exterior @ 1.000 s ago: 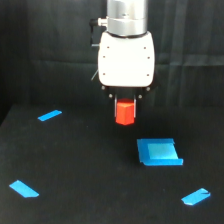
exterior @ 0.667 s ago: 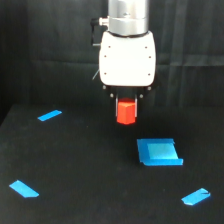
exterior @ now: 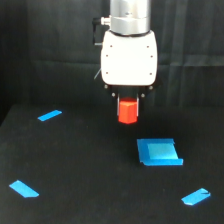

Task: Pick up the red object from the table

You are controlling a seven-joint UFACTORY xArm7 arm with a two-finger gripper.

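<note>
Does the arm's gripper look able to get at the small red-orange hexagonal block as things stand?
Probably yes: the white gripper sits directly over the small red-orange hexagonal block, whose top is tucked between its fingers. Nothing blocks it; the flat blue square piece lies apart. It is evidently gripping the block.

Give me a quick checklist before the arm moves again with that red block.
1. Red object sits under the pincer: ok.
2. Red object clear of the table: appears lifted, ok.
3. Finger contact on the block: ok, fingers visible on both sides below the white body.
4. Blue square piece clear of the block: ok, apart and lower right in the exterior view.
5. Tape strips away from the block: ok.
</note>
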